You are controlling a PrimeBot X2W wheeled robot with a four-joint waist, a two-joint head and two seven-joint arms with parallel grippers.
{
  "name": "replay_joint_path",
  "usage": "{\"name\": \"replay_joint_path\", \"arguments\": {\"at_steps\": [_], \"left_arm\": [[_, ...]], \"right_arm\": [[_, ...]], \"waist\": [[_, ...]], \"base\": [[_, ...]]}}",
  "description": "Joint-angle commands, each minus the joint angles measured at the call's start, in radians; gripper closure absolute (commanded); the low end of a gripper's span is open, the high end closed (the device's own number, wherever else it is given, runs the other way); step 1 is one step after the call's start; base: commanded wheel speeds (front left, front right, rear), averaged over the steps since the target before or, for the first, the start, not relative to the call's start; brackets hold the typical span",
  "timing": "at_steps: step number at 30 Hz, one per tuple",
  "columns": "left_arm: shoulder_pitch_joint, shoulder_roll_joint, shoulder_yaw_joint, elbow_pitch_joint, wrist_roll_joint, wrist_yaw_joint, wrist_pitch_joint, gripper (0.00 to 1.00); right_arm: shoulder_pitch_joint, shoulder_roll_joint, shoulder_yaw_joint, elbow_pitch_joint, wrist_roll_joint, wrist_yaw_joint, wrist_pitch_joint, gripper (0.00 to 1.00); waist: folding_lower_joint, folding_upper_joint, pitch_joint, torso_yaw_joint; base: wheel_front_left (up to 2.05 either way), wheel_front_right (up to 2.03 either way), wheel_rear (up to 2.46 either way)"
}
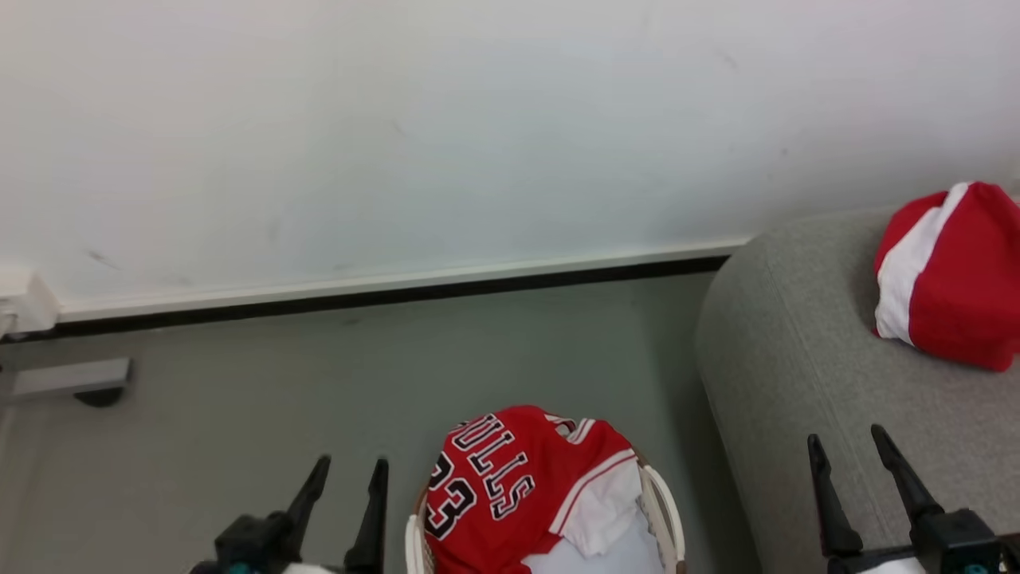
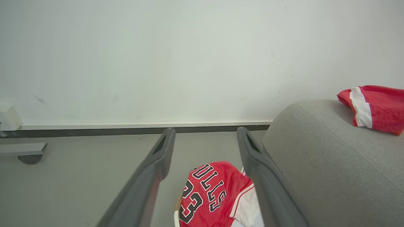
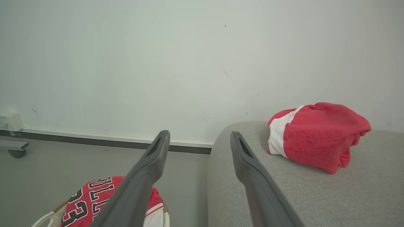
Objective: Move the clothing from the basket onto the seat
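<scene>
while both grippers sit low in the head view, neither touches any cloth.

left gripper [image 1: 353, 462]: lower left of the frame, two dark fingers parted by a moderate gap, nothing between them. in the left wrist view its fingers [image 2: 159, 160] stand spread, with floor and jersey visible through the gap.

right gripper [image 1: 845, 434]: lower right of the frame, fingers parted, empty, in front of the grey fabric of the sofa [image 1: 797, 359]. in the right wrist view one finger crosses the basket, the other the rounded sofa arm.

clothing, item 1: red jersey [image 1: 510, 486], white trim, black-and-white letters and "23". bottom centre of the head view, heaped in the basket [image 1: 668, 510] and rising above its rim. white basket wall and a loop handle show to the right of the jersey. a pale white cloth [image 1: 613, 554] lies under the jersey at the bottom edge.

clothing, item 2: bundled red garment [image 1: 952, 279] with a white stripe, right edge of the frame, resting on top of the sofa, well apart from the basket.

basket stands on the grey floor [image 1: 239, 383], near the sofa arm and left of it in the frame; contact between them cannot be told.

background: white wall [image 1: 478, 119] across the upper frame, white skirting [image 1: 398, 281] with a dark strip below it, a grey piece [image 1: 68, 381] on a dark foot at the left edge.
</scene>
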Motion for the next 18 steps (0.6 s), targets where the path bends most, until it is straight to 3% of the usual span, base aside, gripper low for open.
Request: {"name": "replay_joint_path", "arguments": {"at_steps": [1,18], "left_arm": [[-0.033,0.003,-0.006,0.009,0.020,-0.005,-0.001,0.00],[-0.550,0.057,-0.168,0.328,0.142,-0.014,0.028,0.00]], "right_arm": [[-0.026,-0.001,0.000,-0.011,0.006,-0.002,0.000,0.00],[-0.211,-0.001,0.048,-0.095,0.092,-0.002,0.000,0.00]], "waist": [[0.0000,0.0000,0.036,-0.032],[0.0000,0.0000,0.433,-0.231]], "base": [[0.00,0.00,0.00],[0.00,0.00,0.00]]}}
